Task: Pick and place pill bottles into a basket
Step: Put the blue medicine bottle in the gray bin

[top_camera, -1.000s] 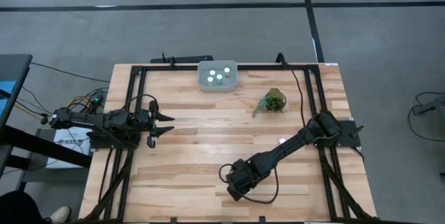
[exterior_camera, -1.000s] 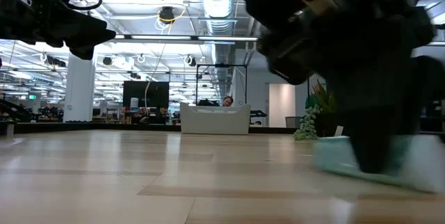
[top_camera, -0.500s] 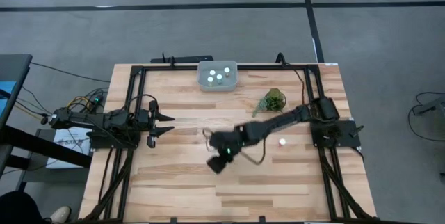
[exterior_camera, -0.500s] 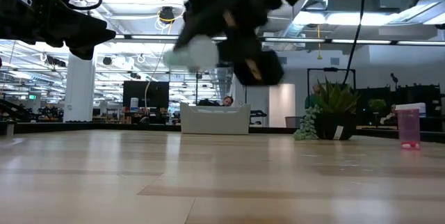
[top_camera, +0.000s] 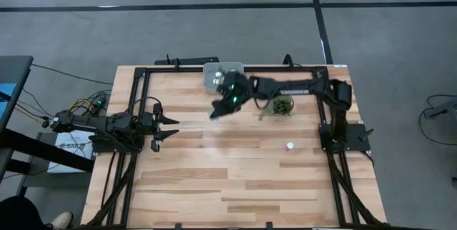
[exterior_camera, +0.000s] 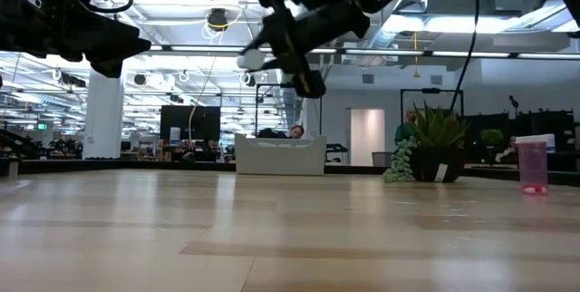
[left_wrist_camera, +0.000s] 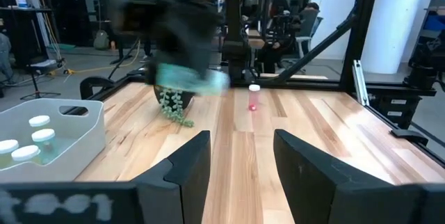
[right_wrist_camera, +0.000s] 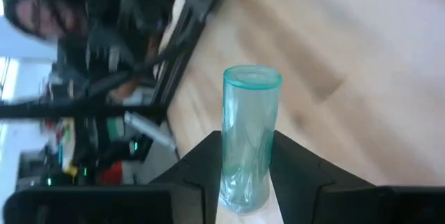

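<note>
Pale translucent teal bottle (right_wrist_camera: 248, 137), reddish bottle (exterior_camera: 532, 167), white-capped bottles (left_wrist_camera: 39, 122), light striped wood table (top_camera: 214, 173).

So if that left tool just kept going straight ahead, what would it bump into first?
Probably the right gripper with the teal pill bottle; the left tool points nearly at it, though depth is unclear.

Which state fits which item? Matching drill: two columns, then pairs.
1. pale blue-grey translucent plastic basket
2. reddish white-capped pill bottle
3. clear teal pill bottle
4. left gripper

A. clamped in the right gripper
B. open, empty, at the left
C. standing alone on the wooden table
D. holding white-capped bottles

Pairs: 1-D, 2-C, 3-A, 4-B
</note>
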Robot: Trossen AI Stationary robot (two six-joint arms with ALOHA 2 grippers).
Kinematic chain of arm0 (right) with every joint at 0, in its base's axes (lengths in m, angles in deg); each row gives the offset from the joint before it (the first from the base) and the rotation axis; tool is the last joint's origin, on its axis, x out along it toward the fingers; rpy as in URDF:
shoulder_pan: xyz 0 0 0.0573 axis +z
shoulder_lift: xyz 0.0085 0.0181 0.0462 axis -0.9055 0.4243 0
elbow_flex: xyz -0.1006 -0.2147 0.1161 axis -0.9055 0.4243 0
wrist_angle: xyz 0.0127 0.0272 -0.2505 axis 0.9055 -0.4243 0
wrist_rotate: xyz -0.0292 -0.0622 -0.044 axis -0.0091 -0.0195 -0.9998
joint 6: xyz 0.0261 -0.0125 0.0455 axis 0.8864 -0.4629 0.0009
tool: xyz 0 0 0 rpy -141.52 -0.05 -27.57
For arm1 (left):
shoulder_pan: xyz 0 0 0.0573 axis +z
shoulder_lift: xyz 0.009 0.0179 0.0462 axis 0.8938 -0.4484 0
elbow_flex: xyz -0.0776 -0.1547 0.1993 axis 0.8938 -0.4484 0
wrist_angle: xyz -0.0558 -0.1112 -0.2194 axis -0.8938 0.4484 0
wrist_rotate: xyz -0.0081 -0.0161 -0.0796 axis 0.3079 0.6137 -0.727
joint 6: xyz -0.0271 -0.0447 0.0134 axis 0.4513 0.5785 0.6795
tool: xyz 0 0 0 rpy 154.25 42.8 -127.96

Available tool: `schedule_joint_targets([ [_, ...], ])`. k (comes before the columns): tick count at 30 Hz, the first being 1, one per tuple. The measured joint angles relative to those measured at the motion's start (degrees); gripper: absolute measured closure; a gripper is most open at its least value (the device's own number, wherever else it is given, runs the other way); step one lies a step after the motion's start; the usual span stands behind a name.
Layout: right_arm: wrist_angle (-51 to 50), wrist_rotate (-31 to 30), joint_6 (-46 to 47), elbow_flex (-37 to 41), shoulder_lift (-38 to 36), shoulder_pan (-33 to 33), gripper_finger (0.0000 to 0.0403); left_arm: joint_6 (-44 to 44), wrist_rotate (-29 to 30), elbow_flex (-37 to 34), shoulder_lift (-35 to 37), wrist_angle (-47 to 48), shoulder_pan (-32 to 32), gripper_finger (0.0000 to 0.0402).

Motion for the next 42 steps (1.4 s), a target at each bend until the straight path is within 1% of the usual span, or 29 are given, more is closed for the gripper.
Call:
schedule_joint_targets([
  [5, -3.9, 0.4, -2.5, 0.0, -0.3, -6.9, 0.0302, 0.3, 0.0, 0.0, 0.0, 0.0, 0.0, 0.0255],
  [9, -4.9, 0.0, -4.9, 0.0, -0.3, -11.1, 0.0302, 0.1, 0.0, 0.0, 0.0, 0.0, 0.0, 0.0255],
  [14, -5.3, -0.9, -6.9, 0.0, -0.3, -14.4, 0.0302, 0.2, 0.0, 0.0, 0.0, 0.0, 0.0, 0.0255],
  [22, -7.0, -2.1, -5.9, 0.0, -0.3, -19.2, 0.0302, 0.0, 0.0, 0.0, 0.0, 0.0, 0.0, 0.0255],
  [33, -9.9, -15.3, -6.0, 0.0, -0.1, -23.0, 0.0302, 0.4, 0.0, 0.0, 0.0, 0.0, 0.0, 0.0255],
  [42, -14.3, -22.6, -10.7, 0.0, -0.1, -23.1, 0.0302, 0.5, 0.0, 0.0, 0.0, 0.0, 0.0, 0.0255],
])
